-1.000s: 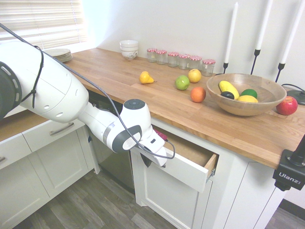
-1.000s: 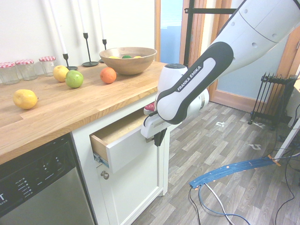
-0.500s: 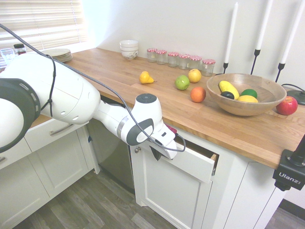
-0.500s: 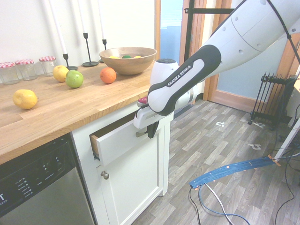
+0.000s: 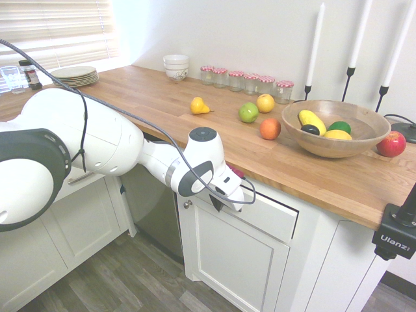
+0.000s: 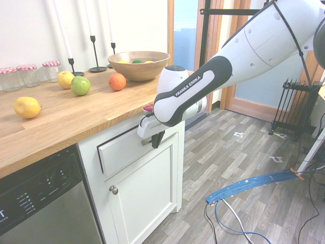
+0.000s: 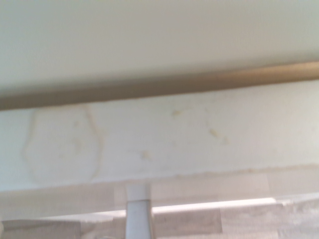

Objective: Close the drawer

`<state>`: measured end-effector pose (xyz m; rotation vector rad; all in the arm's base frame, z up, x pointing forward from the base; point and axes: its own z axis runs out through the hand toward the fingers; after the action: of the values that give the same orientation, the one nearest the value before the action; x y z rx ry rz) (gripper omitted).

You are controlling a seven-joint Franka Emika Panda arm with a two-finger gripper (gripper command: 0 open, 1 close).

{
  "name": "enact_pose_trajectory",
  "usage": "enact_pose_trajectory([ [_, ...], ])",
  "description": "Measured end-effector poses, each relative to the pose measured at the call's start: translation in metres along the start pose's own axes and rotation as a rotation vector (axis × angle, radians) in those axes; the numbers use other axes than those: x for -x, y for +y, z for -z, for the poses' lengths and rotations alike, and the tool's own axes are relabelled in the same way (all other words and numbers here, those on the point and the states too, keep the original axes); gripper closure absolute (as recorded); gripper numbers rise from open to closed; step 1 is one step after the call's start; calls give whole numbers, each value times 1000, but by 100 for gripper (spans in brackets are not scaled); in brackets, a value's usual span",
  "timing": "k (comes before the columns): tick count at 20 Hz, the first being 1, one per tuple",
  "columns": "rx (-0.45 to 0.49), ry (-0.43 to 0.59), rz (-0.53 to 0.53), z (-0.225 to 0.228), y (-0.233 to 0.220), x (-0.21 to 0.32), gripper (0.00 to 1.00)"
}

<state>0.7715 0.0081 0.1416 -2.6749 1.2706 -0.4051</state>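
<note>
black fingers of the end effector [image 6: 156, 144] are together, down against the drawer's front by its silver handle [image 6: 146, 142]; whether any of the bar is caught between them, i can't tell. they are probably set there so the arm can press the drawer [image 6: 119, 152] home, near the middle of its front, where a push should keep it from skewing.

the drawer sits in the white cabinet just under the wooden surface [image 6: 61, 114], nearly flush, above the cupboard door [image 6: 147, 188]. a thin strip of wood shows behind its front edge in the wrist view, so i'd judge a last short push is left. to its left, in the second exterior view, is the dishwasher [image 6: 48, 193]. the orange [image 6: 117, 81] and wooden bowl [image 6: 139, 68] stand back on the surface, out of the push's way.

the hand covers much of the handle from both sides, and the wrist view is blurred. the drawer's inside is mostly hidden, and any contents can't be made out.
</note>
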Motion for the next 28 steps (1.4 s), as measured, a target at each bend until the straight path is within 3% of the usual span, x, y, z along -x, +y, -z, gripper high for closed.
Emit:
enact_pose_trajectory([
  [6, 6, -7, 2, -2, 0, -1, 100],
  [10, 119, -109, 1, -7, 12, 4, 100],
  [14, 187, -133, 26, 10, 26, 9, 100],
  [21, 202, -142, 46, 103, 49, 9, 100],
  [28, 205, -160, 59, 186, 108, 20, 100],
])
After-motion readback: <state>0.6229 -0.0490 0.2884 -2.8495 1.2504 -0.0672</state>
